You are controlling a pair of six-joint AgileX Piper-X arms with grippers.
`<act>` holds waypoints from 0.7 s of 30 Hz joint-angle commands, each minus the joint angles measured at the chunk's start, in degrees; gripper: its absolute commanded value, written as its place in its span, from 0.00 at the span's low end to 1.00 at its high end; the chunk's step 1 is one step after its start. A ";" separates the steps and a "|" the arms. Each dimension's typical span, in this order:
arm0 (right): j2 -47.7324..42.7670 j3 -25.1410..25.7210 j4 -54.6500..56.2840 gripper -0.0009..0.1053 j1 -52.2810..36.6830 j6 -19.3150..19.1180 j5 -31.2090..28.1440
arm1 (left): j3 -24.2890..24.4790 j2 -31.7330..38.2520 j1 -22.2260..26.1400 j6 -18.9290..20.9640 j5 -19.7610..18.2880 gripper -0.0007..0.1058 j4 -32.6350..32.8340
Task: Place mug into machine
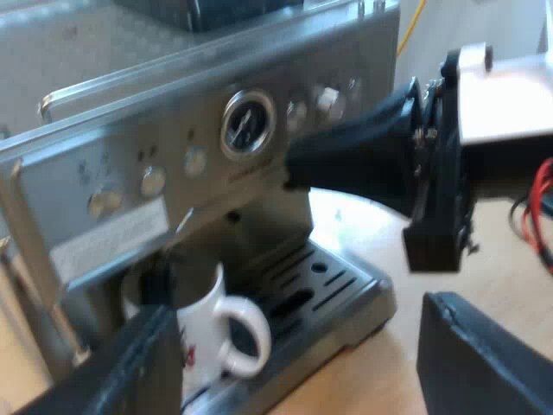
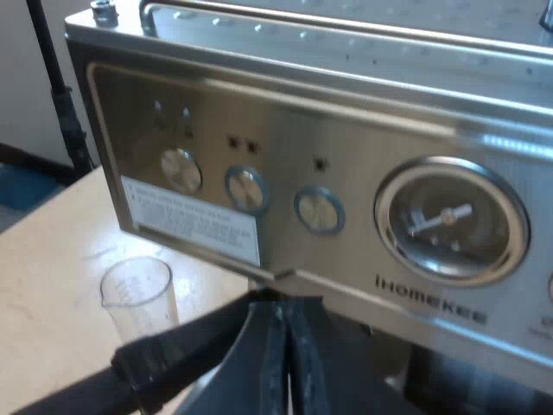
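My left gripper (image 1: pixel 298 311) stands wide open and holds nothing. Taking its reach as twelve o'clock, the mug (image 1: pixel 203 333) is at about ten o'clock, just beside one finger and not between the two. It stands upright on the drip tray (image 1: pixel 346 290) of the espresso machine (image 1: pixel 130 147), with its handle turned toward the open gap. One finger hides the base of the mug, so I cannot be sure that it sits fully on the tray.

I judge that the placing is nearly done. The next move calls for a straight retreat that does not touch the handle.

My right gripper (image 2: pixel 285 324) has its fingers pressed together on nothing, in front of the panel. From it, the measuring glass (image 2: pixel 138 290) is at ten o'clock on the table and the gauge (image 2: pixel 449 216) at two o'clock.

The count is one mug, one machine, one glass and one gauge.
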State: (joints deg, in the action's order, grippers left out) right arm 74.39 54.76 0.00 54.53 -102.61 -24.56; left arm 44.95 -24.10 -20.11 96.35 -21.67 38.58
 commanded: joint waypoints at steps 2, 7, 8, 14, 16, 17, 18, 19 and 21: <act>1.35 0.62 -2.91 0.01 -0.96 -1.20 1.47 | -1.48 -1.62 -0.13 -0.22 -2.69 0.57 -1.40; 4.18 3.11 -2.84 0.01 -1.19 -1.40 1.80 | -2.66 -1.82 -0.13 -0.22 -2.68 0.57 -1.42; 5.19 4.14 -2.84 0.01 -1.19 -1.82 2.47 | -2.66 -1.82 -0.13 -0.22 -2.68 0.57 -1.66; 10.19 8.72 -2.84 0.01 -1.19 -1.88 2.13 | -2.66 -1.82 -0.13 -0.22 -2.68 0.57 -1.53; 10.97 9.27 -2.69 0.01 -1.19 -1.62 1.12 | -2.66 -1.82 -0.13 -0.22 -2.68 0.57 -1.53; 11.17 9.25 -2.69 0.01 -1.19 -1.54 0.98 | -2.66 -1.82 -0.13 -0.22 -2.68 0.57 -1.26; 11.26 9.25 -2.69 0.01 -1.19 -1.55 0.82 | -2.66 -1.82 -0.13 -0.22 -2.68 0.57 -1.25; 11.34 9.25 -2.69 0.01 -1.19 -1.55 0.14 | -2.66 -1.82 -0.13 -0.22 -2.68 0.57 -1.25; 11.45 9.25 -2.69 0.01 -1.19 -1.55 -0.65 | -2.66 -1.82 -0.13 -0.22 -2.68 0.57 -1.25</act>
State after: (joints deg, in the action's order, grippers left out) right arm 86.20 63.32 -2.28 53.59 -103.23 -24.82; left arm 42.05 -26.10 -20.13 96.21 -23.81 38.07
